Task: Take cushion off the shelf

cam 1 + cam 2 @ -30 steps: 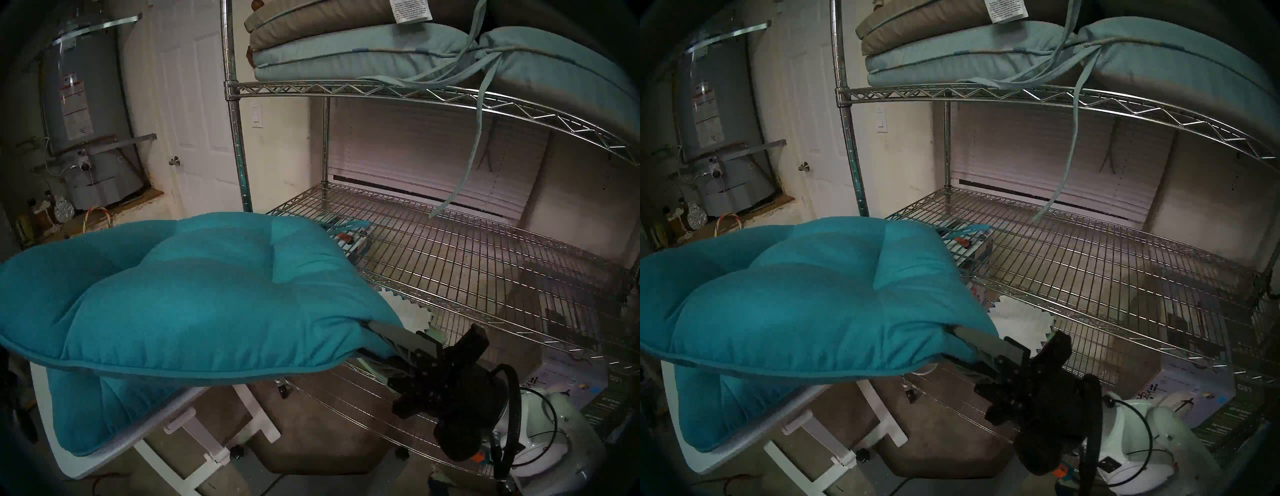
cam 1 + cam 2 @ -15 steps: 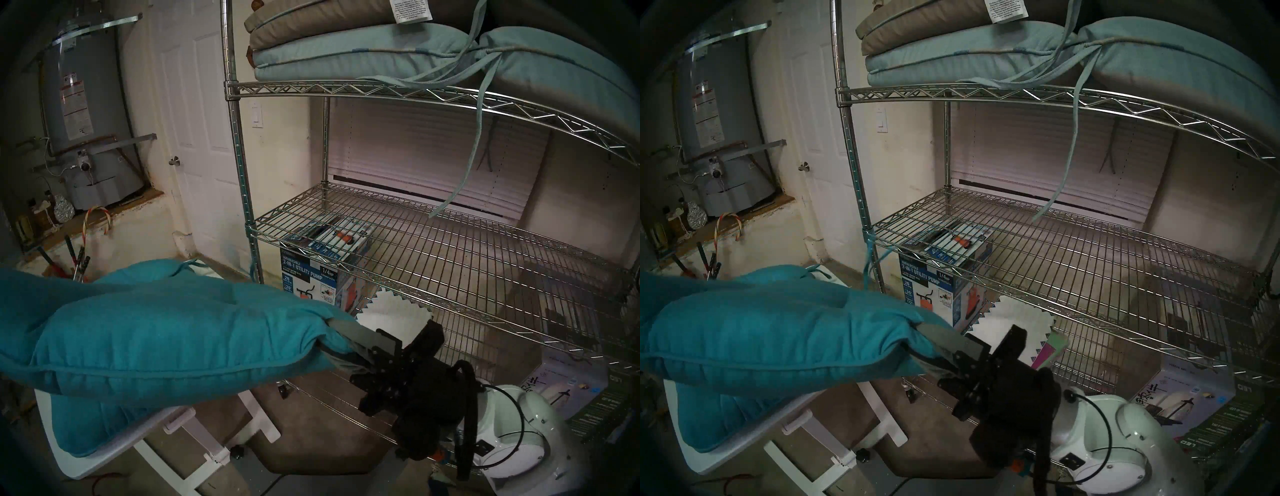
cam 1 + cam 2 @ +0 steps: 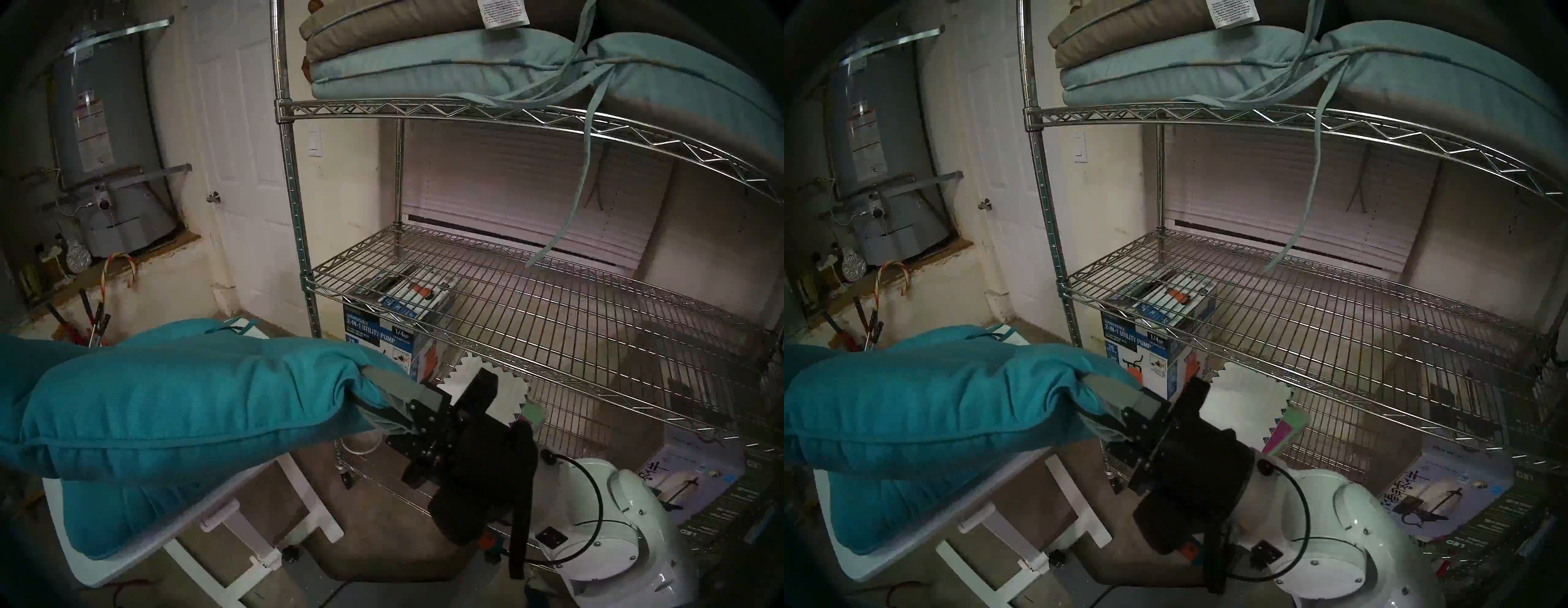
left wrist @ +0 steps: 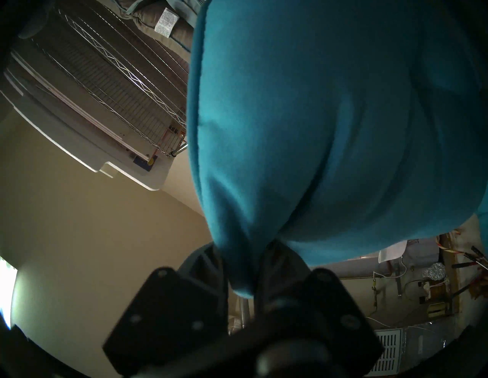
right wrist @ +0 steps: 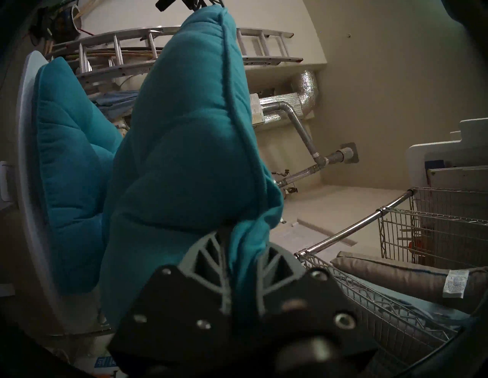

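The puffy teal fabric cushion (image 3: 169, 407) hangs at the lower left of the frame, off the tall chrome wire shelf (image 3: 530, 305). The right end effector (image 3: 373, 403) and left end effector (image 4: 241, 264) both pinch its corners tight above the small white bench (image 3: 127, 564).

A matt, finely woven teal cloth with a corded seam is seen on the cushion (image 3: 169, 407). Glossy chrome wire and polished steel posts make up the shelf (image 3: 530, 314). At 4 o'clock from the cushion, a smooth, shiny white plastic shell is shown on the robot arm (image 3: 623, 543); printed cardboard forms the pump box (image 3: 382, 335).
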Tool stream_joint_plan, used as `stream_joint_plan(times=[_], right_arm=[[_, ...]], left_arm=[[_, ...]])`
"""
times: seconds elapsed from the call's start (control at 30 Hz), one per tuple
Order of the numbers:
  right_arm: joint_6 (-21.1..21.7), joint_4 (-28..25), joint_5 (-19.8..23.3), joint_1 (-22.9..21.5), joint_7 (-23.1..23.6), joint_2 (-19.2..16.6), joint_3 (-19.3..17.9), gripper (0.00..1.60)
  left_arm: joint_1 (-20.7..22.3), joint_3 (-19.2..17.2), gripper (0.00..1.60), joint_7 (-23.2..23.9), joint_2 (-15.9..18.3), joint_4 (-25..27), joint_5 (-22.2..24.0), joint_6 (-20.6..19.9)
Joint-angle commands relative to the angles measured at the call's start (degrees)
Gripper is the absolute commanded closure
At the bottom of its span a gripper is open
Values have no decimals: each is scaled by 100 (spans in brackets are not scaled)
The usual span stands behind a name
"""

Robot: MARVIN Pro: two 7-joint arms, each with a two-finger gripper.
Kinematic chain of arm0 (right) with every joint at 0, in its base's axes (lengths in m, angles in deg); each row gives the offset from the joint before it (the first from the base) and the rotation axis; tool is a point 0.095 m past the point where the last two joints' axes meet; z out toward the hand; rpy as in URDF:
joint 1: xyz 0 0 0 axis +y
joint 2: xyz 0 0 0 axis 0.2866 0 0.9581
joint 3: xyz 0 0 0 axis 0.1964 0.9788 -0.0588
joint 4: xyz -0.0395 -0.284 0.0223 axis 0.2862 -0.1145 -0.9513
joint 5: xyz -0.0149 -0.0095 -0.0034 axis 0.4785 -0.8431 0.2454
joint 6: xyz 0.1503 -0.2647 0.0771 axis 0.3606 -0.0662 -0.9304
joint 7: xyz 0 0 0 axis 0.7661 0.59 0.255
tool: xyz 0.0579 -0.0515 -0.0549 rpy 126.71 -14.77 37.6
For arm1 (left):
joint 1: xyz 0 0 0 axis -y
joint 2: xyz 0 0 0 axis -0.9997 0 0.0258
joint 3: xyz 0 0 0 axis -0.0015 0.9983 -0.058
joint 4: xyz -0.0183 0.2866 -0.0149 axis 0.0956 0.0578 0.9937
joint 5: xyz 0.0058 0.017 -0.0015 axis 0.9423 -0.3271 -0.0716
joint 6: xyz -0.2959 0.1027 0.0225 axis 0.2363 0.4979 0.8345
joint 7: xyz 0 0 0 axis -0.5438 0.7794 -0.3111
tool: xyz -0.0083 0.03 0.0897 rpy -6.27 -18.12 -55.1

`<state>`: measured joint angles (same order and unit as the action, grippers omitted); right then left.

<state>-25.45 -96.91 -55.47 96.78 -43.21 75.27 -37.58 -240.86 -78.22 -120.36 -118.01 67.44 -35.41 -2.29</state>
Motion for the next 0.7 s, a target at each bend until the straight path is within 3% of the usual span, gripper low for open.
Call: stream_joint_plan(times=[0.0, 0.33, 0.67], right_arm=[[253, -130, -152, -688, 299, 488, 540, 160], [620, -11, -388, -1276, 826, 786, 1265, 160], [971, 315, -349, -1650, 825, 631, 1773, 160]], left_arm=[[-35, -79, 160, -165, -31, 145, 376, 28], [114, -79, 160, 673, 172, 145, 734, -560], [411, -26, 160, 1608, 623, -69, 932, -1101]])
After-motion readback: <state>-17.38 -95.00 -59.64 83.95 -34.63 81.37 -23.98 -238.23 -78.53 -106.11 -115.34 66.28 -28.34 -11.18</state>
